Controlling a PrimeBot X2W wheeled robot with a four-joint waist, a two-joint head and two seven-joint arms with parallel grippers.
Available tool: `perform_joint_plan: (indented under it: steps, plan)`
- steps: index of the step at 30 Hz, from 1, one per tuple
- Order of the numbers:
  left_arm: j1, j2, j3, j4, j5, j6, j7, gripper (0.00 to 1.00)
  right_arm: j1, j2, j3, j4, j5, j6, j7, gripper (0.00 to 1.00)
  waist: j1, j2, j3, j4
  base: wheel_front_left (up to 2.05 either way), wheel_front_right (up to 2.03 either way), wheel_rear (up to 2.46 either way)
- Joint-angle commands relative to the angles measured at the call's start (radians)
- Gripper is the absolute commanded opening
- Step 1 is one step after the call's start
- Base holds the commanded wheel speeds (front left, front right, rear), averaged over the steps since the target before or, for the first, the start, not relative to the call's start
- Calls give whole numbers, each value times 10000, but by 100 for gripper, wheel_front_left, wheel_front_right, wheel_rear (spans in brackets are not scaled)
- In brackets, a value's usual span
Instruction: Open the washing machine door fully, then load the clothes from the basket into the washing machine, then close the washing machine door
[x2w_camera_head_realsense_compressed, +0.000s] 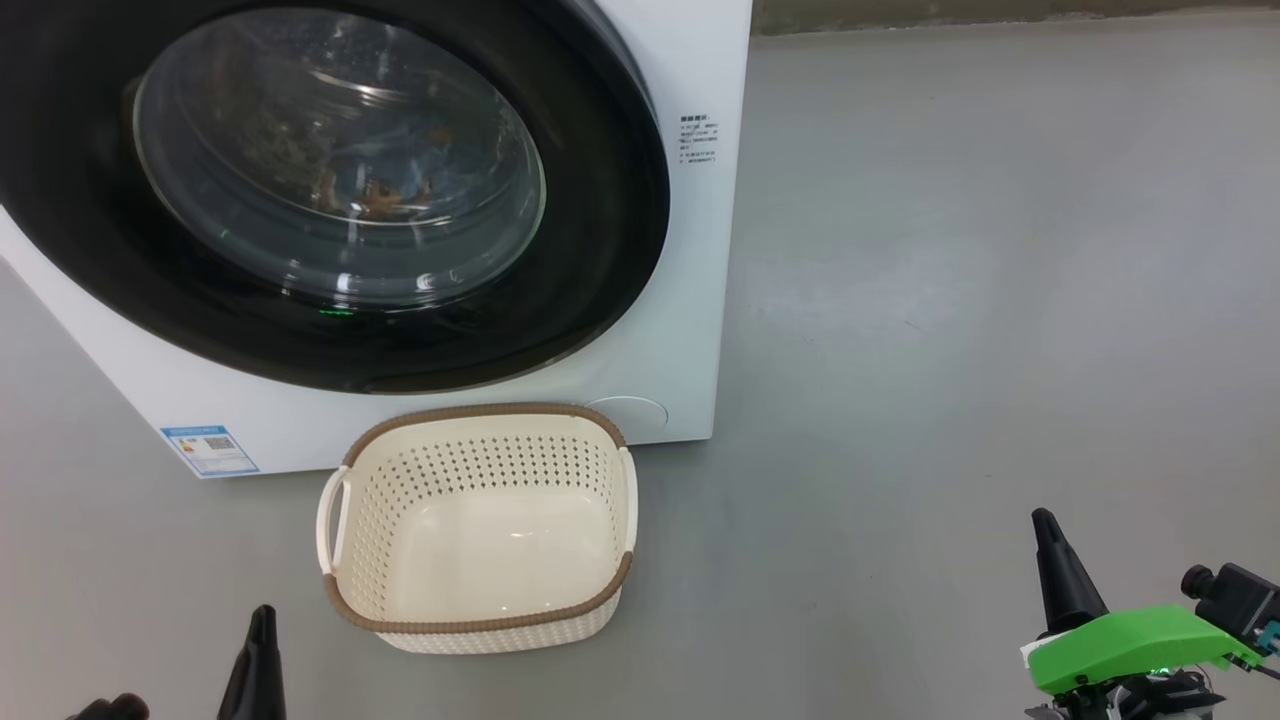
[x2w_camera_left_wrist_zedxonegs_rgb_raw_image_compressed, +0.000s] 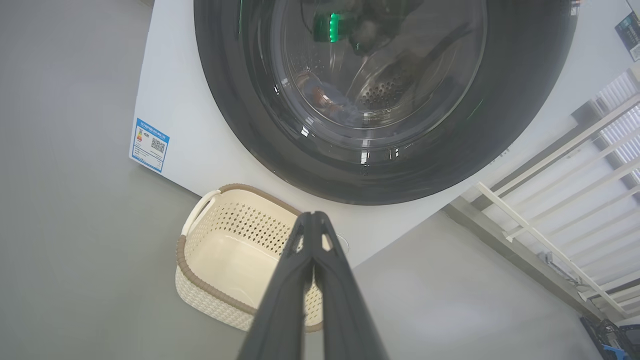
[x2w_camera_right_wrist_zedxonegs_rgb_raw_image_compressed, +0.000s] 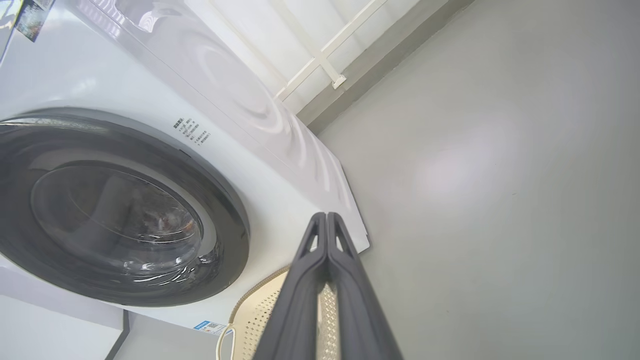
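The washing machine door (x2w_camera_head_realsense_compressed: 340, 170) is glossy, round, glass-bowled; left tool (x2w_camera_left_wrist_zedxonegs_rgb_raw_image_compressed: 312, 217) and right tool (x2w_camera_right_wrist_zedxonegs_rgb_raw_image_compressed: 326, 216) clenched empty.

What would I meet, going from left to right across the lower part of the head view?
left claw, its long dark fingers shut → cream-white perforated plastic basket with a brown rim, empty → right claw, its dark fingers also shut

A smooth grey floor (x2w_camera_head_realsense_compressed: 950, 300) is spreading out under soft, even light and is catching a pale sheen, a dull brownish skirting strip (x2w_camera_head_realsense_compressed: 1000, 14) is running along its far edge, and cream-white rails (x2w_camera_right_wrist_zedxonegs_rgb_raw_image_compressed: 320, 56) are crossing a white wall (x2w_camera_right_wrist_zedxonegs_rgb_raw_image_compressed: 260, 25) behind.
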Motion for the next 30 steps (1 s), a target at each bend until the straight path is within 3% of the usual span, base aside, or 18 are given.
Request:
perform_joint_plan:
  steps: [1,30]
  plan:
    - [-425,116,217,-332,-317,7,69,0,-299,-88,-2,-319,318,1,69,0,-1,-1,-8,6,0,0,0]
    - [-620,-144,553,-552,-3208,6,923,0,-347,33,-419,-682,3020,1,925,0,-1,-1,-143,109,0,0,0]
